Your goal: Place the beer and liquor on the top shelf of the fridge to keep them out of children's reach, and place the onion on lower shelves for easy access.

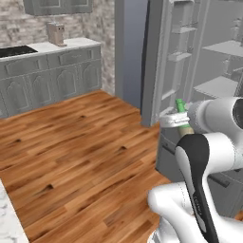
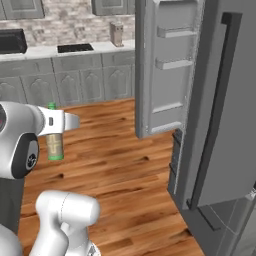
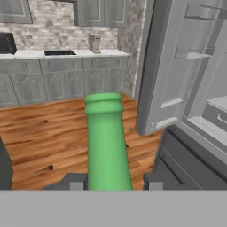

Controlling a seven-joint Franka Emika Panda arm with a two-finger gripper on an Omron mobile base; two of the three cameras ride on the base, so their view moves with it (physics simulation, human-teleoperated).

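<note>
My gripper is shut on the beer, a slim green bottle whose neck rises upright between the two fingertips. In the left base view the beer sticks up from the gripper, its tan label below the hand, just in front of the open fridge. Pale-grey shelves are stacked inside the fridge, up and to the right of the bottle. From the right base view the beer hangs in the gripper over the wood floor, left of the fridge door. The liquor and the onion are out of view.
The left fridge door swings open toward the room with small racks on it. The right door stands open too, with a long bar handle. Grey cabinets and a counter run along the back wall. A marble counter corner sits at lower left.
</note>
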